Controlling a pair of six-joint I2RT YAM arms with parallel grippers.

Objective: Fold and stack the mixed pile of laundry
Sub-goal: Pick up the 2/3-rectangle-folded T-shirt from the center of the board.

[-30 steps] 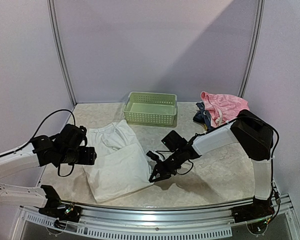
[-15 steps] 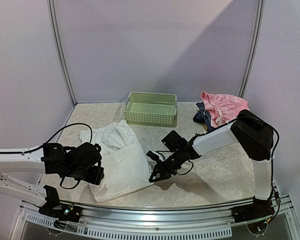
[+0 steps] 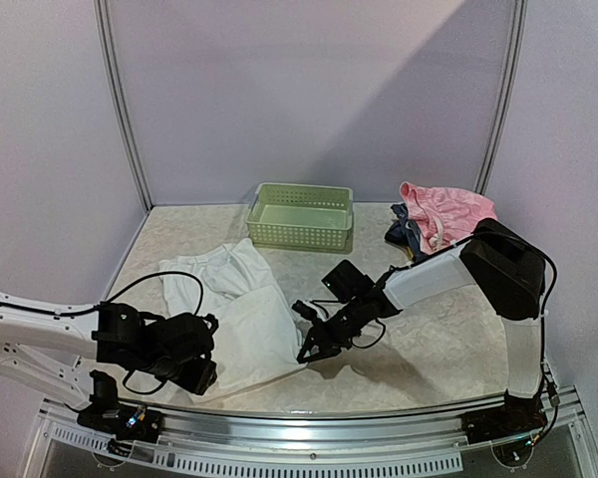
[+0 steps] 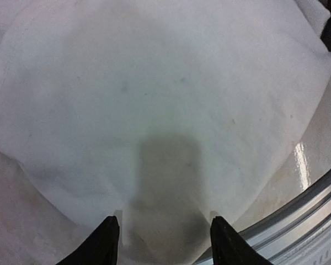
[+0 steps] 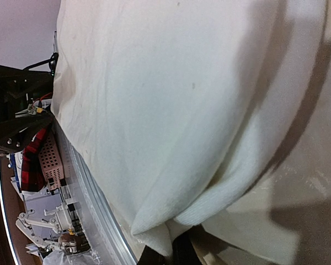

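Observation:
The white garment (image 3: 241, 321) of the laundry pile lies spread on the table's left half. My left gripper (image 3: 205, 376) is low at its near left corner. In the left wrist view the gripper (image 4: 165, 247) is open, with its black fingertips (image 4: 107, 244) on either side of the cloth corner (image 4: 165, 165). My right gripper (image 3: 308, 350) is shut on the garment's near right edge. The right wrist view shows that edge (image 5: 209, 204) bunched into folds at the shut gripper (image 5: 174, 253). The pink garment (image 3: 445, 213) lies crumpled at the back right.
A pale green lattice basket (image 3: 301, 216) stands at the back middle. Dark blue clothes (image 3: 403, 237) lie under the pink piece. The metal rail (image 3: 309, 450) runs along the near table edge, close to the left gripper, and shows as rail (image 4: 311, 218) in the left wrist view.
My left arm has swung from the table's left side down and right to the white garment's near corner, and its jaws have narrowed. The right arm has not moved.

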